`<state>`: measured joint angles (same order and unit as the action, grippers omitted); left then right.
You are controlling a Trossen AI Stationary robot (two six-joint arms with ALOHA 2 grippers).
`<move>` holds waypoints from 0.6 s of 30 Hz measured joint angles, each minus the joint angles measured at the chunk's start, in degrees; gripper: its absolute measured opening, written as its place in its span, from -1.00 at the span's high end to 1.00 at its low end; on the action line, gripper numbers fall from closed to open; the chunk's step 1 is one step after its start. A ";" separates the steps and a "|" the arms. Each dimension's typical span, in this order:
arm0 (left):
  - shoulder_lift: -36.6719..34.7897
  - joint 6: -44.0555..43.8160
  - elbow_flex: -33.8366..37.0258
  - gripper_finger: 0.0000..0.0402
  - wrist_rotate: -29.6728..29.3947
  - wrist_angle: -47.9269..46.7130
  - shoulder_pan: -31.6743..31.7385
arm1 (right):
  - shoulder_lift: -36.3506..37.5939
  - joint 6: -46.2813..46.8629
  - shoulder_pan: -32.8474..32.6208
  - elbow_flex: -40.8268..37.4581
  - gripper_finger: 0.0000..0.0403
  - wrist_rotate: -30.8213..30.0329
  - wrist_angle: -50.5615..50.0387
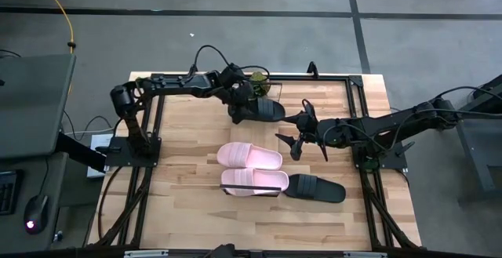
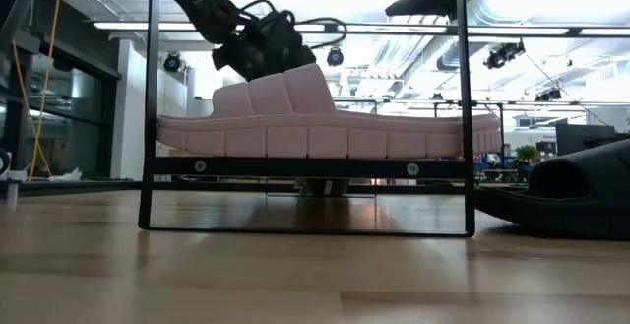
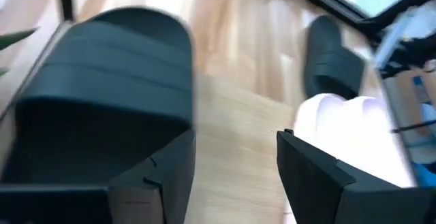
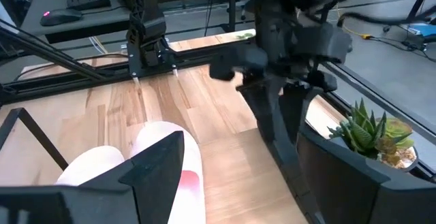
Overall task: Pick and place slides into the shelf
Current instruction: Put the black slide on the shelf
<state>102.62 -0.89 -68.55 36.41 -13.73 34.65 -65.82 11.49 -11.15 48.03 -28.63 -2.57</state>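
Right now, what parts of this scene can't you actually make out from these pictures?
- Low view: the shelf's far side, hidden behind the pink slide on it.
- Low view: black slide, cut off at the picture's edge.
- Left wrist view: black slide is blurred; strap detail is lost.
- High view: potted plant, partly covered by the left arm.

We see two pale pink slides [image 1: 249, 156] [image 1: 254, 182] with ribbed straps, and two black slides, one [image 1: 316, 188] off to the side of the right gripper's [image 1: 299, 136] open jaws, the other [image 1: 262, 109] right at the left gripper's [image 1: 236, 118] parted dark fingers. The tabletop [image 1: 188, 203] shows light wood planks in uneven honey streaks, framed in black metal. Beyond the left jaws we note a spiky green plant [image 4: 366, 134] in a pale pot.
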 joint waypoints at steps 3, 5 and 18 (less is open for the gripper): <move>-1.53 0.30 0.02 0.10 0.98 -0.09 -1.29 | 0.00 0.00 0.00 0.00 -0.37 -0.08 -1.06; -3.20 0.45 0.04 0.12 1.08 0.26 -2.62 | 0.00 -0.01 0.01 0.00 -0.37 -0.35 -1.77; -14.30 0.20 0.02 0.17 -2.84 -3.18 -14.29 | 0.00 -0.02 0.01 0.00 -0.37 -0.67 -2.81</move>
<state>88.33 -0.68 -68.53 33.57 -16.90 20.36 -65.82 11.46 -11.14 48.03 -29.30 -5.38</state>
